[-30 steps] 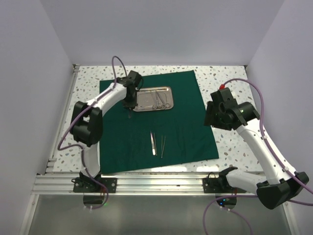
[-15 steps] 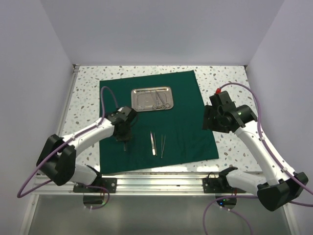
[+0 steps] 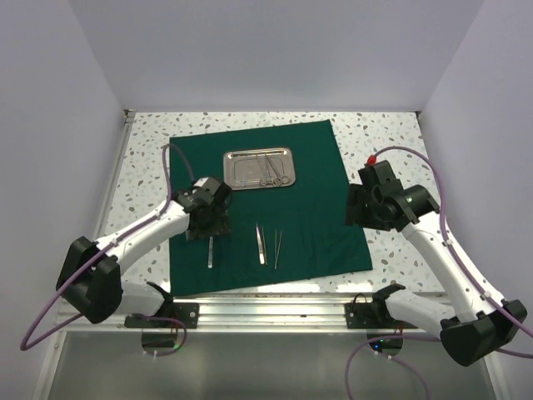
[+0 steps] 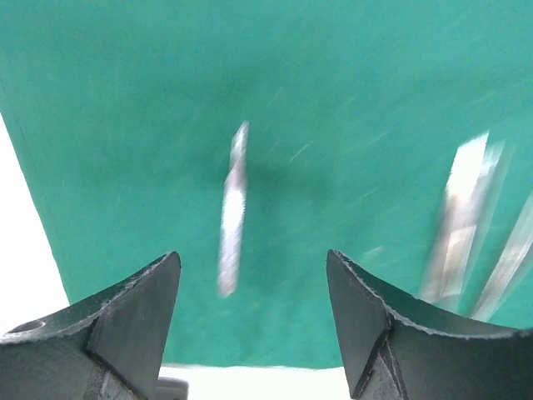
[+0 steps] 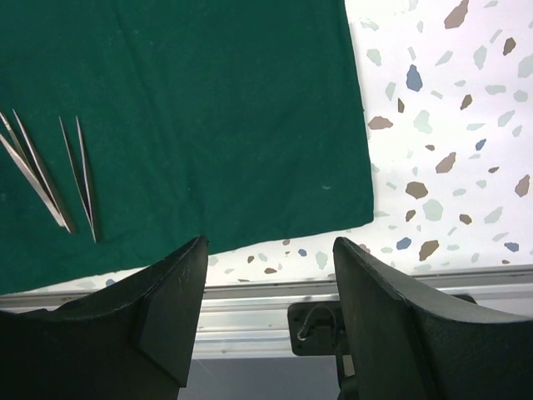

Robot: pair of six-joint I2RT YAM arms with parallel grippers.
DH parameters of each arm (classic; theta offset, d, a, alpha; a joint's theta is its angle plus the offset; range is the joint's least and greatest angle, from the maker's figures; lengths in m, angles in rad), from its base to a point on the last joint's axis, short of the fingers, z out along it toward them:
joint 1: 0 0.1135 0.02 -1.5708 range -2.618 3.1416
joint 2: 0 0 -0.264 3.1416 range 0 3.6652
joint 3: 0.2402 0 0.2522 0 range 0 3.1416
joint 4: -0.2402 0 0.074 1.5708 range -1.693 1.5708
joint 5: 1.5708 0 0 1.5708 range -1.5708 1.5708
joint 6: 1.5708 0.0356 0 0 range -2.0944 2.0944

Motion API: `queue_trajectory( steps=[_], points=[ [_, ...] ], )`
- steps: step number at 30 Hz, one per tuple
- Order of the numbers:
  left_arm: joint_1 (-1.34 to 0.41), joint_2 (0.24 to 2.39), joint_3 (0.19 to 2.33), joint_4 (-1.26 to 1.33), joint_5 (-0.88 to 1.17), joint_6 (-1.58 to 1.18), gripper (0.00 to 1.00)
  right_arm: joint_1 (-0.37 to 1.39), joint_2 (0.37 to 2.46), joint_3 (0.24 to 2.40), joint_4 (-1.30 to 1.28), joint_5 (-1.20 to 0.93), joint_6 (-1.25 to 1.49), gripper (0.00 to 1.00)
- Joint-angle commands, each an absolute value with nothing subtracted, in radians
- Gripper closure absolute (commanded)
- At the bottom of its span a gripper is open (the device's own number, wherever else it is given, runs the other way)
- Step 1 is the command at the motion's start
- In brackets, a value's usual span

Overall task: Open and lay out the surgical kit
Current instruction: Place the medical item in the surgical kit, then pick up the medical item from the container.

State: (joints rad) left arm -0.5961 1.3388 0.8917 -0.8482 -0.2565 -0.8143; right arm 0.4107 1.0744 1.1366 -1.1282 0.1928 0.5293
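Green cloth [image 3: 316,208] flat, shiny tray [image 3: 241,169] holding ringed clamps [image 3: 271,172], scalpel [image 3: 211,252] and tweezers [image 3: 260,243] laid nearside of tray; left tool [image 4: 250,260], right tool [image 5: 268,246] both released.

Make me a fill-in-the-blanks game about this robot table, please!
The steel tray sits on a ____ cloth. Outside the tray, ____ slim instruments lie on the cloth. The left gripper is wide ____. The right gripper holds ____.
Missing words: green; three; open; nothing.
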Motion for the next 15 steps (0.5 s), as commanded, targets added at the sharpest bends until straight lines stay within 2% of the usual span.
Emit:
queue_trajectory(
  steps=[1,5,9,15],
  points=[
    [-0.598,1.424,1.102,-0.848,-0.334,-0.75,0.25,0.413,1.049,1.144,-1.123,0.224,0.512,0.34],
    [-0.588,1.622,1.331,-0.825,-0.382,-0.6,0.25,0.411,1.049,1.183,-1.146,0.247,0.523,0.34],
    [-0.554,1.843,1.61,-0.815,-0.35,-0.509,0.26,0.411,1.046,1.215,-1.173,0.273,0.535,0.34],
    [-0.509,2.144,1.902,-0.818,-0.284,-0.437,0.29,0.413,1.043,1.255,-1.222,0.344,0.548,0.34]
  ],
)
